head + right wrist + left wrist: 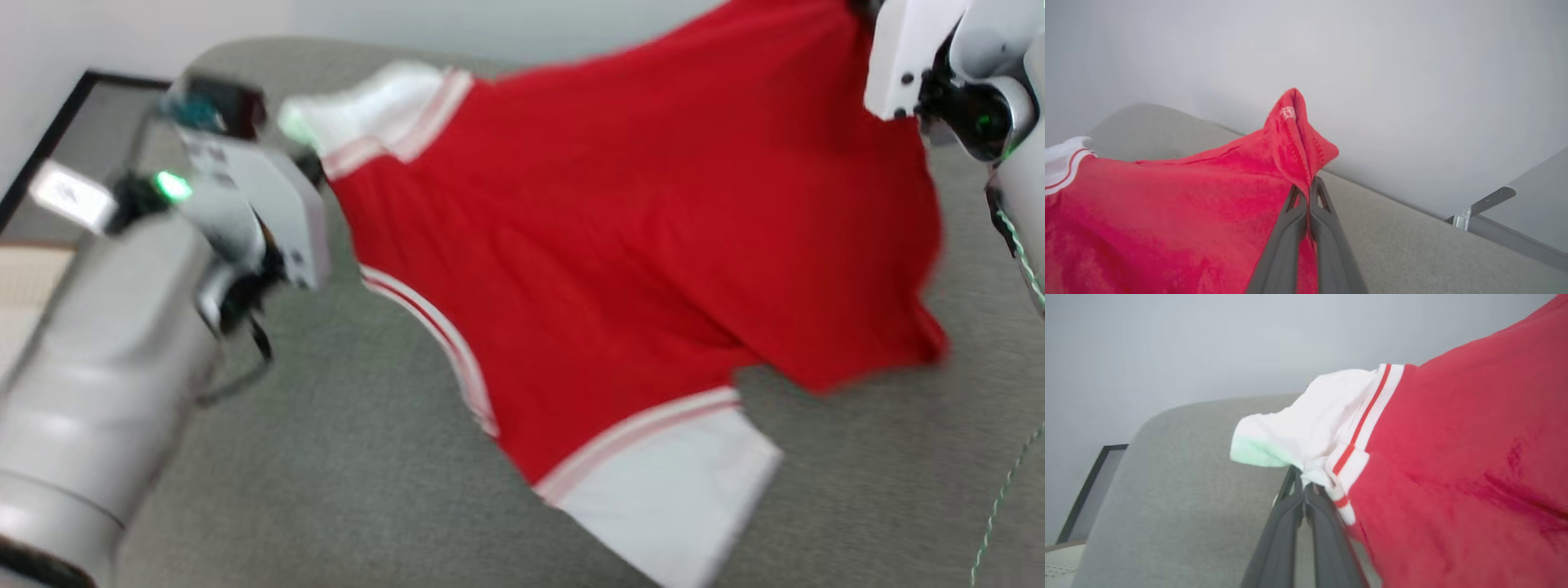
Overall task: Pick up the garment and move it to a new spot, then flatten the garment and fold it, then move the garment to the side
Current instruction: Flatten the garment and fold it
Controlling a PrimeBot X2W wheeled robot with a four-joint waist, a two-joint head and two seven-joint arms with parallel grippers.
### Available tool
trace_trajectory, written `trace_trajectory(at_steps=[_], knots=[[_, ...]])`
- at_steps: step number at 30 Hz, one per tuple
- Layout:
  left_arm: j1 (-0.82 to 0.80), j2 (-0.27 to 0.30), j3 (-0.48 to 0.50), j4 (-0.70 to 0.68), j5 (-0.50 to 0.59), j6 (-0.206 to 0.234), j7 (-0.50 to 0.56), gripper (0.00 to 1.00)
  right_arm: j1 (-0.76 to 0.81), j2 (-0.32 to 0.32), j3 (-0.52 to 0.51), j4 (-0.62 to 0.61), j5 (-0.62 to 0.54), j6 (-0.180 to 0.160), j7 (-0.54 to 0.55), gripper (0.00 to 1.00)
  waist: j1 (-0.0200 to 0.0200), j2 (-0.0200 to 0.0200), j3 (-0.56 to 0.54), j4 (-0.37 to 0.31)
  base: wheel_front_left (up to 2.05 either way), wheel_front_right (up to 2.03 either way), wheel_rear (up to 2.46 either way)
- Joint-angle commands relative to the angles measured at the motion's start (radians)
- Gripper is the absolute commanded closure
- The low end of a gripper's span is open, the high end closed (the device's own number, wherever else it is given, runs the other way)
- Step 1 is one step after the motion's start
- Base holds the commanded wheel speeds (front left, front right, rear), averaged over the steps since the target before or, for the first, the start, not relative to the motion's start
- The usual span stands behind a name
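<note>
From the head view, the red jersey shirt with white sleeves and red-and-white striped trim hangs stretched in the air above the grey woven-fabric surface. It is slung between the pale left forearm on one side and the right arm's white wrist housing at the top corner. Its plain red side faces up. The lower white sleeve droops nearest the surface, though the blur hides whether it touches.

In the left wrist view, the left gripper has its two dark fingers pressed together, clamped on the bunched white cuff and striped trim of the other sleeve.

In the right wrist view, the right gripper is likewise clenched, nipping a stitched corner of red hem that stands up above the fingertips.

I'd judge this to be the carry to a new spot. To do it well, both pinches should travel level and well apart so the cloth stays taut. It should come down with the drooping sleeve landing first, drawn outward rather than tucked under, so less smoothing is needed afterwards. Both grips are thin, so a jerk could slip either one.
</note>
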Motion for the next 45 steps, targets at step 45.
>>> trace_trajectory(at_steps=[45], knots=[[-1.025, -0.021, -0.075, 0.310, 0.307, 0.072, -0.254, 1.00, -0.396, -0.012, -0.402, -0.068, -0.384, -0.001, -0.633, 1.00, 0.0000, -0.0001, 0.402, -0.277, 0.00, 0.00, 0.00]])
